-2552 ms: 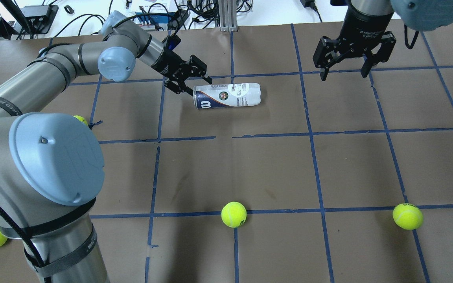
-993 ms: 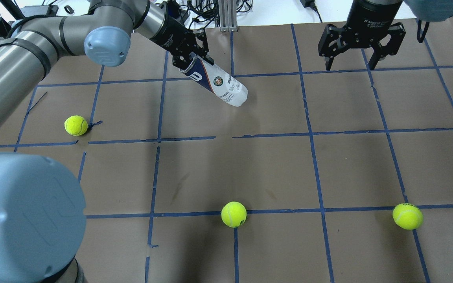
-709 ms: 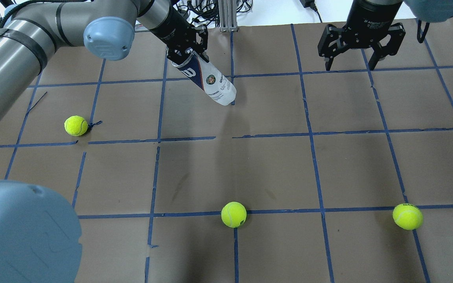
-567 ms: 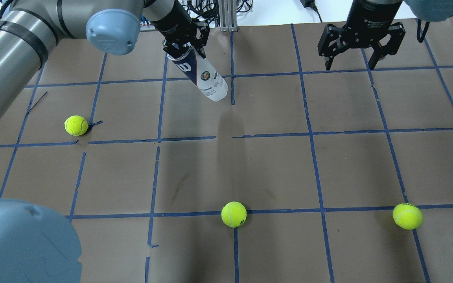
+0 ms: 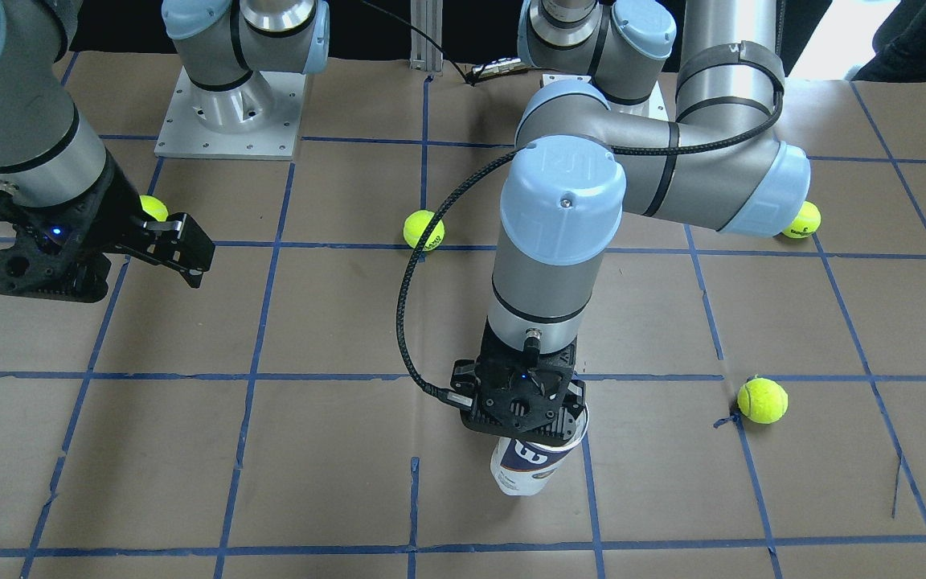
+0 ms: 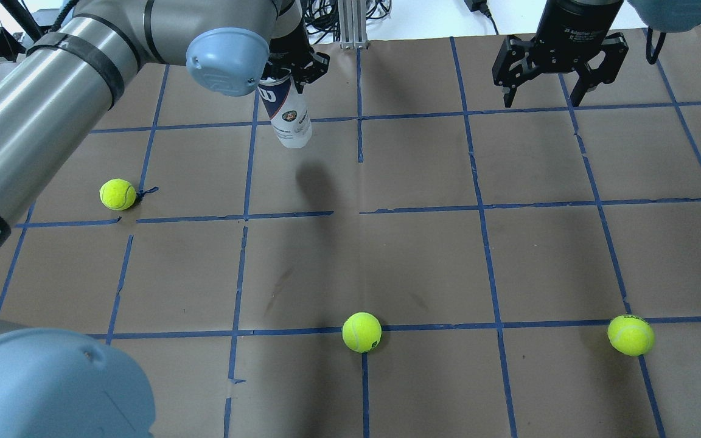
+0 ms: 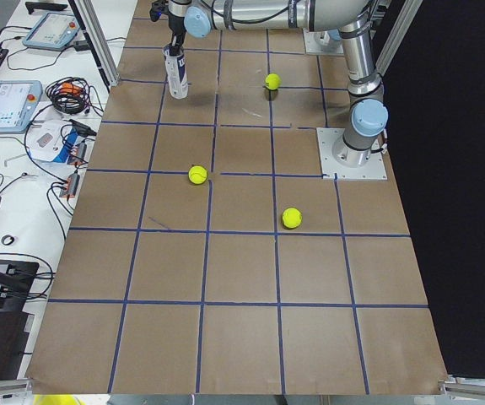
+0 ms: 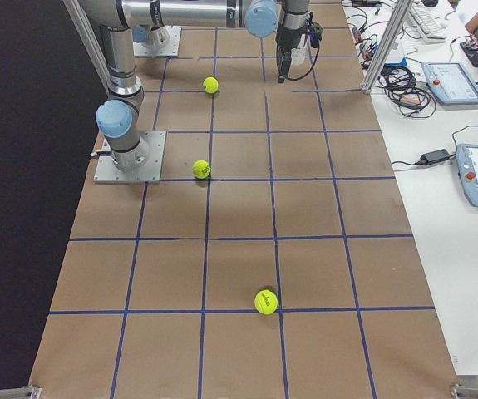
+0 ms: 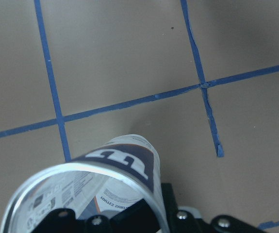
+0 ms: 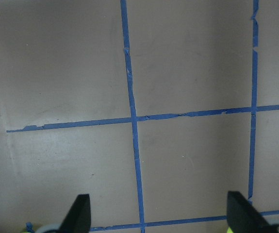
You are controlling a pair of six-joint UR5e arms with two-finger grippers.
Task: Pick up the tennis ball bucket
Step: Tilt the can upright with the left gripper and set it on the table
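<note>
The tennis ball bucket (image 6: 288, 115) is a clear can with a white and navy label. It hangs nearly upright, open metal rim up, clear of the brown table, and casts a shadow on it. My left gripper (image 6: 292, 68) is shut on the can's rim from above. The grip also shows in the front-facing view, where the gripper (image 5: 523, 410) hides the top of the can (image 5: 529, 473). The left wrist view looks down along the can (image 9: 122, 167). My right gripper (image 6: 540, 102) is open and empty, hovering at the far right of the table.
Four yellow-green tennis balls lie on the table: one at the left (image 6: 117, 194), one at the near left, one at the near middle (image 6: 361, 332), one at the near right (image 6: 630, 334). Cables and equipment lie beyond the table's far edge.
The left gripper closed on the end of the lying can, lifted it off the table and swung it from slanted to nearly upright. The right gripper stayed open, nearly still.
</note>
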